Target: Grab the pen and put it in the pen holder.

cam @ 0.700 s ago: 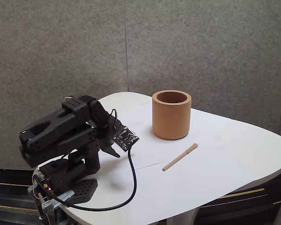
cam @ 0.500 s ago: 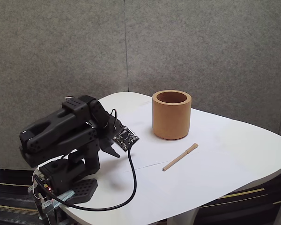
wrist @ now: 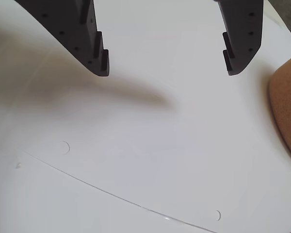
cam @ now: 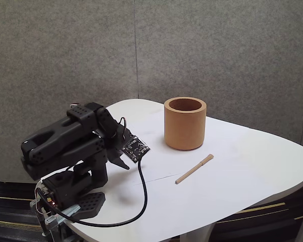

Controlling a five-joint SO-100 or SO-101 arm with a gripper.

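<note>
Fingers: the two dark fingers (wrist: 166, 74) enter the wrist view from the top edge, spread wide apart and released, with bare counter between their tips.
Fingers, fixed view: the fingers (cam: 122, 162) sit low at the left of the counter, pointing down and to the right, beside a small circuit board (cam: 135, 147).
Cable: a black cable (cam: 139, 201) runs from the board in a loop over the near left of the counter to the arm's base.
Arm: the black arm (cam: 65, 138) is folded low over its base at the counter's left edge.
Counter: a white counter (cam: 242, 176) with rounded corners; a thin line (wrist: 111, 195) crosses it in the wrist view.
Pen: the pen (cam: 194, 169) lies flat on the counter, slanted, well right of the fingers and just near of the pen holder.
Pen holder: the pen holder (cam: 185, 123) stands upright toward the far middle of the counter; its tan wall shows at the right edge of the wrist view (wrist: 286, 111).
Backdrop: grey panels (cam: 217, 50) stand behind the counter.
</note>
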